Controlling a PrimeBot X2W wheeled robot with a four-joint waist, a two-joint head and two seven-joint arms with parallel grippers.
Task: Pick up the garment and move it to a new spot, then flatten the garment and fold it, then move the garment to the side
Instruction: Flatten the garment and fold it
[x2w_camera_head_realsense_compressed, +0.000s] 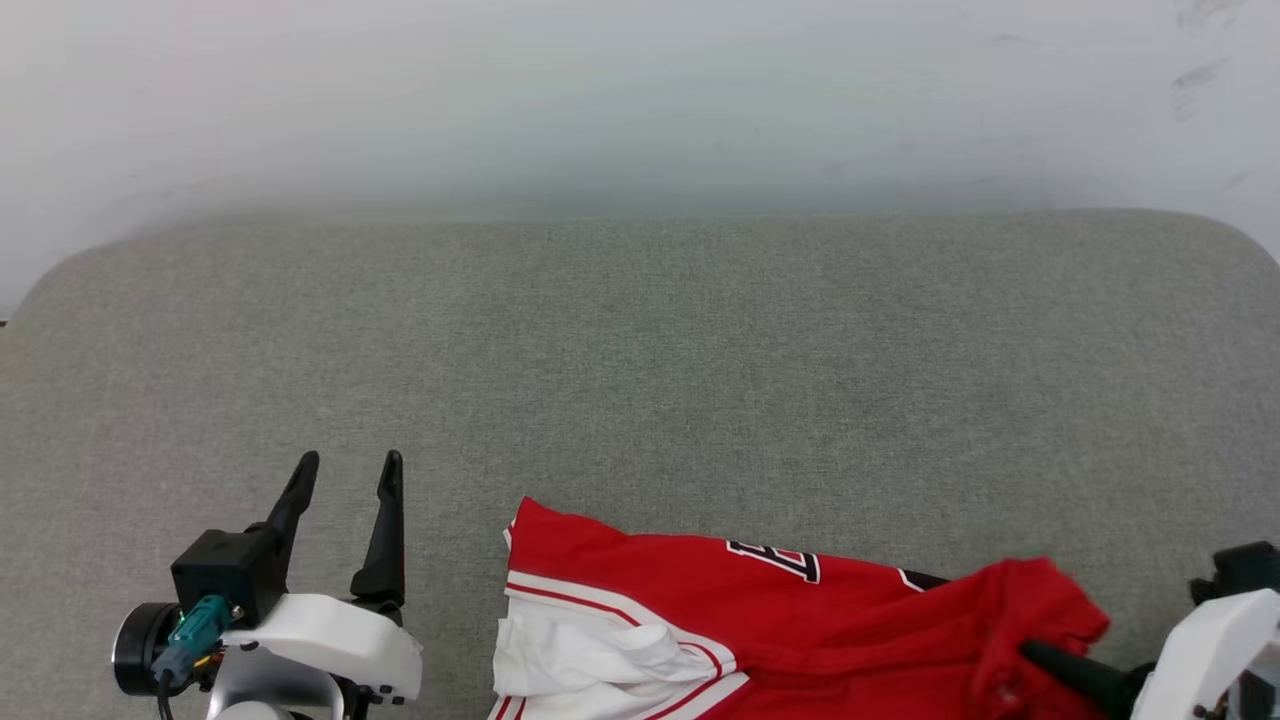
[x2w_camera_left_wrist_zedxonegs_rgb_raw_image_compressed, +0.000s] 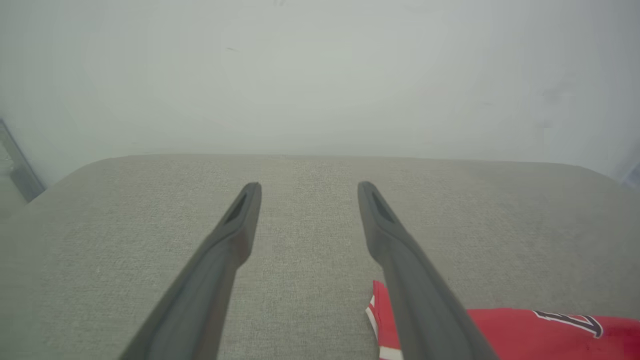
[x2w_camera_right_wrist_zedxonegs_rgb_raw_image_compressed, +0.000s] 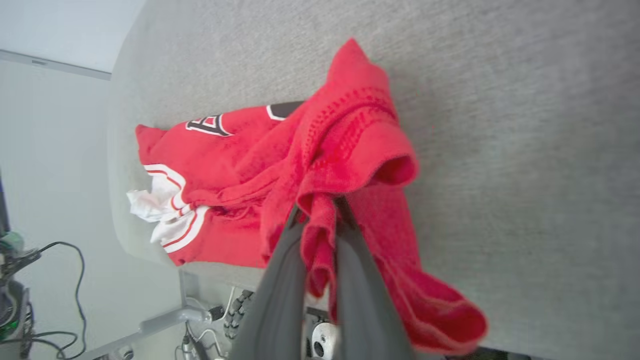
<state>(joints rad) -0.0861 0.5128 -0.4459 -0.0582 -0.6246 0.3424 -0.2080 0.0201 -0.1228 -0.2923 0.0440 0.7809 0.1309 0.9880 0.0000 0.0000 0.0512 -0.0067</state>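
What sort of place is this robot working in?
Probably a lab or test room: a grey fabric-covered table stands against a bare white wall, with loose cables trailing beside it.

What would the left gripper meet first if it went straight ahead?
Probably the bare grey cushion, or the white wall behind it; depth is unclear. The garment lies right of the left gripper.

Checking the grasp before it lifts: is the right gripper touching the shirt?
Touching. The right wrist view shows the right gripper shut on a bunched red fold of the shirt, with cloth squeezed between its jaws.
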